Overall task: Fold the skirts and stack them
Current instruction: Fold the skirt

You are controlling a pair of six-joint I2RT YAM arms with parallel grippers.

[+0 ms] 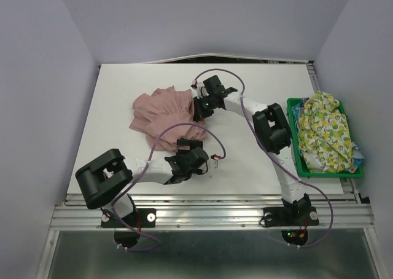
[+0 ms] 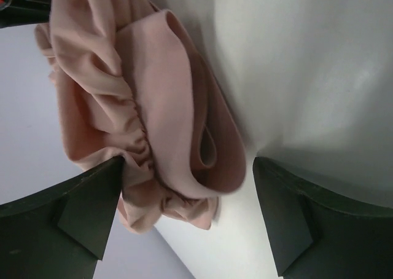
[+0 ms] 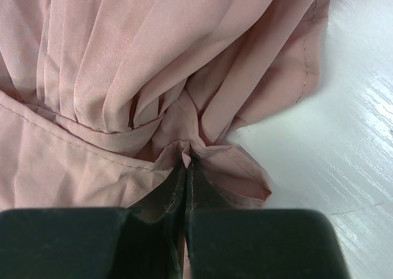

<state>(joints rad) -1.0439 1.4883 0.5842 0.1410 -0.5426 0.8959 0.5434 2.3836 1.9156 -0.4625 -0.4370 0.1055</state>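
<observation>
pink skirt [image 1: 166,110] | right end effector [image 3: 187,161] clamps hem, probably | left end effector [image 2: 187,165] spread

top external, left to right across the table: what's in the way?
pink skirt → right tool, shut on the skirt's right edge → green bin holding the yellow-print skirt

- pink skirt [image 1: 166,113]: plain, pleated, lying in a crumpled heap on the table [image 1: 258,162], middle-left, elastic waist all scrunched and folded over on itself
- yellow-patterned skirts [image 1: 322,131]: lemony print, piled up rumpled in the green bin [image 1: 325,174] at the right edge, not folded
</observation>
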